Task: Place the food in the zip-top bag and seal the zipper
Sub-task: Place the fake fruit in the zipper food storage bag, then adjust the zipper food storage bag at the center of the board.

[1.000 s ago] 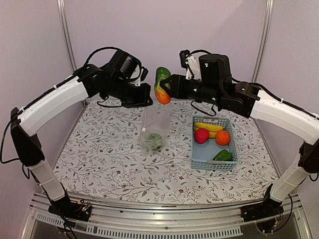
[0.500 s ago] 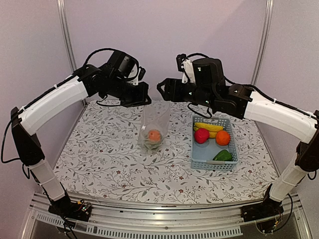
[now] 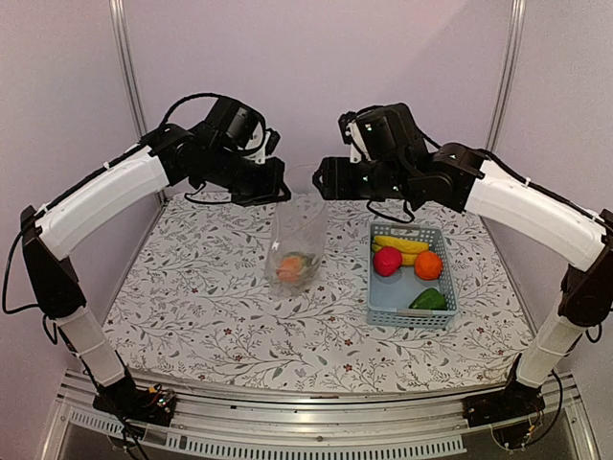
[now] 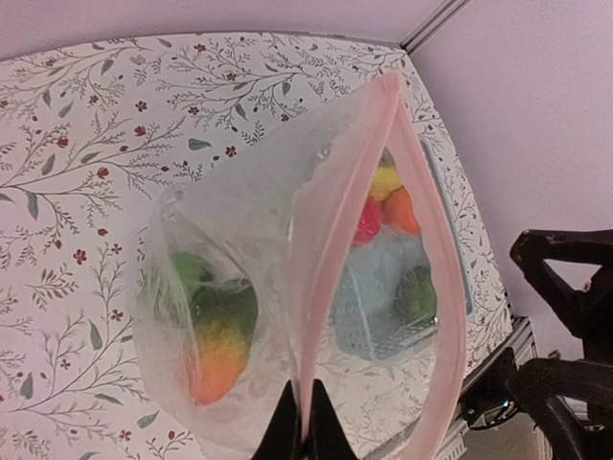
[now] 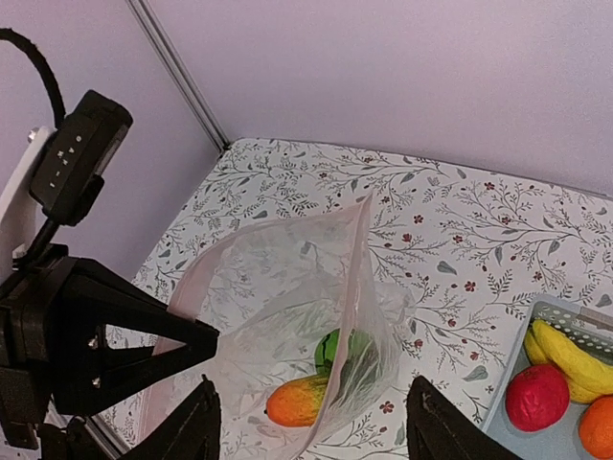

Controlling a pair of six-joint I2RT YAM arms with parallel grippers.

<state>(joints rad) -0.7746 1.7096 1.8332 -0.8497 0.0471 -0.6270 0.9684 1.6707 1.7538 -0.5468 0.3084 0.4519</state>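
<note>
Right wrist shows zip-top bag (image 5: 278, 278) below the spread right end effector (image 5: 311, 388).

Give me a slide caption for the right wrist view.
Open right tool above the zip-top bag held open by the left tool, toy food inside, basket alongside.

Floral-print tablecloth (image 3: 192, 297) covers table: grey leaves, small red flowers. Light-blue mesh basket (image 3: 383, 314) on cloth, right of centre, upright, long side running front to back. Plain lilac wall (image 3: 306, 57) behind. Metal uprights at back: left post (image 3: 125, 77), right post (image 3: 505, 77). Aluminium rail (image 3: 316, 436) along near edge.
</note>
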